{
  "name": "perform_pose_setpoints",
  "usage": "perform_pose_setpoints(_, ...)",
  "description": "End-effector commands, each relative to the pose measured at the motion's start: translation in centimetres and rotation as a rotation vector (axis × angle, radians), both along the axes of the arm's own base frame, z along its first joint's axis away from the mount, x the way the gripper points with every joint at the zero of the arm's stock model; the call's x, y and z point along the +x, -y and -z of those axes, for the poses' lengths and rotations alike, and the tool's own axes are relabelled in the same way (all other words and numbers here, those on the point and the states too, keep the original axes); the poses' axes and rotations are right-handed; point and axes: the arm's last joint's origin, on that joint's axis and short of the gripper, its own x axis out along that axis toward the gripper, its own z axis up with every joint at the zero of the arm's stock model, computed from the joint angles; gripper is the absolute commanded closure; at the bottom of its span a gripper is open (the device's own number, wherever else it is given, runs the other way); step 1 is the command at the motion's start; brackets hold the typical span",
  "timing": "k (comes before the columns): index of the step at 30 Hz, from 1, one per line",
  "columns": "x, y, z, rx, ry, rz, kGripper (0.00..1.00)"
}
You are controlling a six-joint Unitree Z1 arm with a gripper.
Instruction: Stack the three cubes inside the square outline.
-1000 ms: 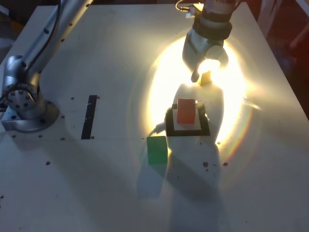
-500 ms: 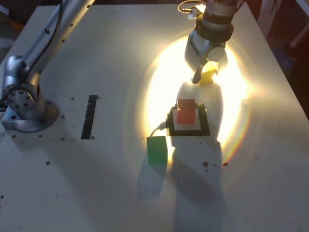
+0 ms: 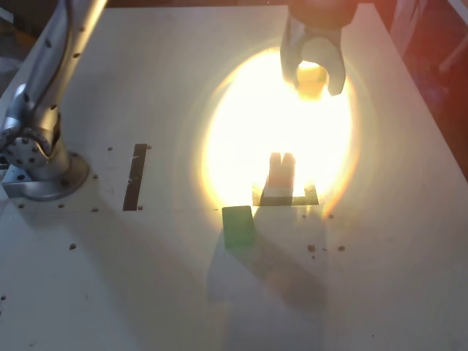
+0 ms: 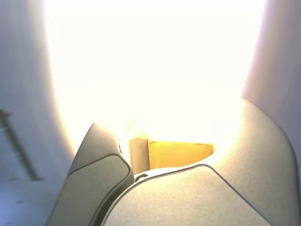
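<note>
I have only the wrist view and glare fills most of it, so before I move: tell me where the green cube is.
Observer: In the exterior view, the green cube is on the table, outside the square outline, off its near-left corner.
Operator: Now check what is inside the outline.
Observer: The red cube is there, dulled by the glare.
Operator: Give me the gripper's place against the outline.
Observer: The gripper, with the yellow cube between its jaws, appears higher in the exterior view than the outline, toward the table's far edge.
</note>
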Motion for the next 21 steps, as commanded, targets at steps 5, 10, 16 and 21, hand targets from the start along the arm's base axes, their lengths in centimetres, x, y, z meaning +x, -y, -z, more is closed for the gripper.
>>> perform_pose_setpoints(5, -1.9, 4.9, 0.0, -0.005, -0.06, 0.055, 0.84)
perform_pose_setpoints(10, -2.8, 7.4, 2.1, -0.011, -0.123, 0.051, 0.84)
perform_pose_setpoints(16, -3.0, 8.0, 3.7, -0.019, -0.117, 0.041, 0.84)
perform_pose_setpoints(21, -2.9, 7.4, 4.5, -0.026, -0.101, 0.034, 0.84)
